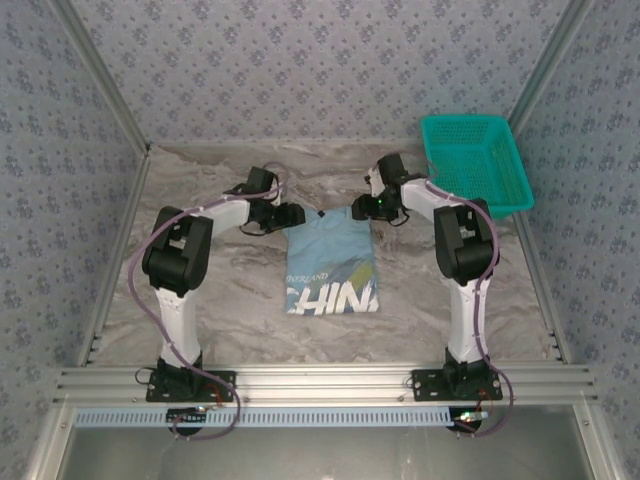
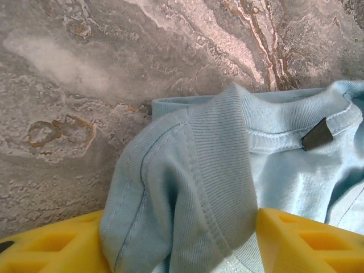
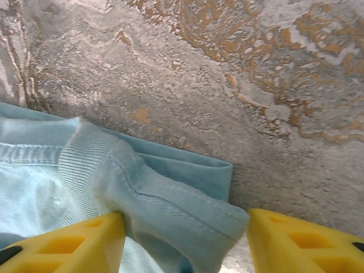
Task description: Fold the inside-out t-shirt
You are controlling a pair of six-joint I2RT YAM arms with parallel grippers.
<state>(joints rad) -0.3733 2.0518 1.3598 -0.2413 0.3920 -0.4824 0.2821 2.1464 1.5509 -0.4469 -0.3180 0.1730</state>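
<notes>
Marble-look table, grey-white w/ orange-brown veins seen close in wrist views. Blue floral-patterned walls on 3 sides, aluminium rail along near edge. Teal mesh basket sat at far right corner. Inside-out t-shirt lay flat mid-table btwn the arms, white lettering at its near end, collar at far end. Left gripper was at far-left collar corner, yellow fingers closing on a bunch of ribbed neckband and shoulder fabric. Right gripper was at far-right corner, fingers closing on a fold of shoulder seam. Both low, near the table.
</notes>
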